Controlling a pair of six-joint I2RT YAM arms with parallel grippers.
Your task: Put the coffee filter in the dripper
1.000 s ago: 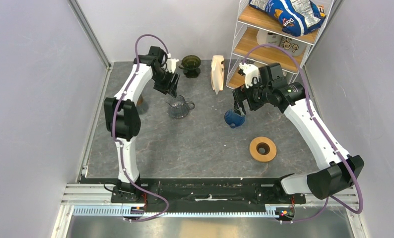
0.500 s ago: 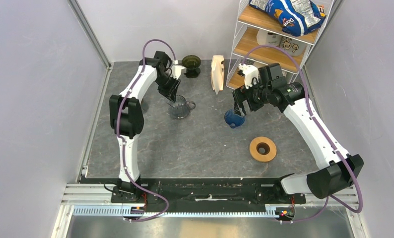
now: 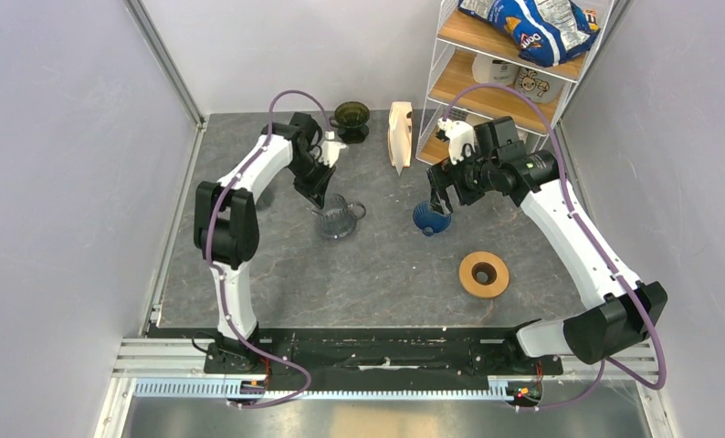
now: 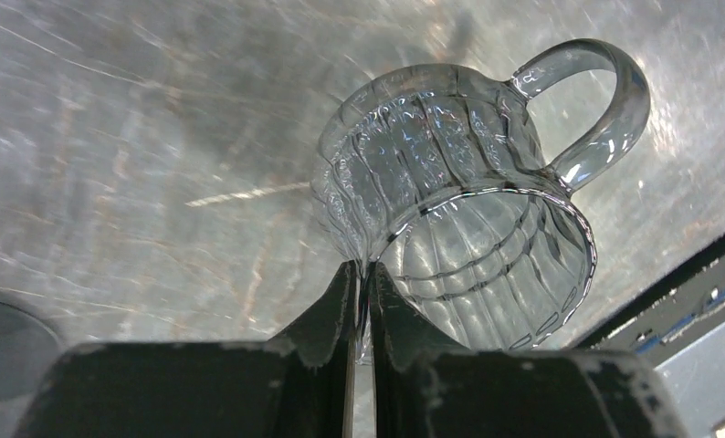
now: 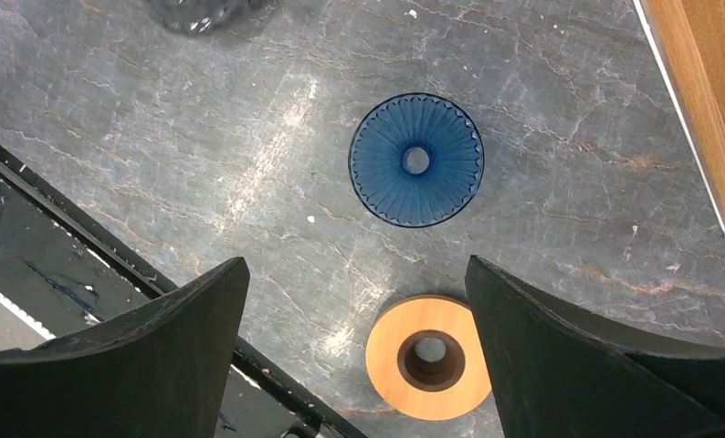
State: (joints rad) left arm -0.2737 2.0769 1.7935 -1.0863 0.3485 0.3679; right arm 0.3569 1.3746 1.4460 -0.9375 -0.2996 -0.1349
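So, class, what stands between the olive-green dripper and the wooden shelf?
A thick cream stack stands between the dripper and the shelf, in the top view.

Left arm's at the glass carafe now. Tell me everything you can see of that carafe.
The carafe is clear glass with vertical ribs down its wall, a wide round mouth and a loop handle; it looks empty. The left gripper is shut on its rim, one finger inside, one outside, on the side away from the handle. From above, the handle points toward the blue cone. Whether it rests on the grey table or is lifted, I cannot tell.
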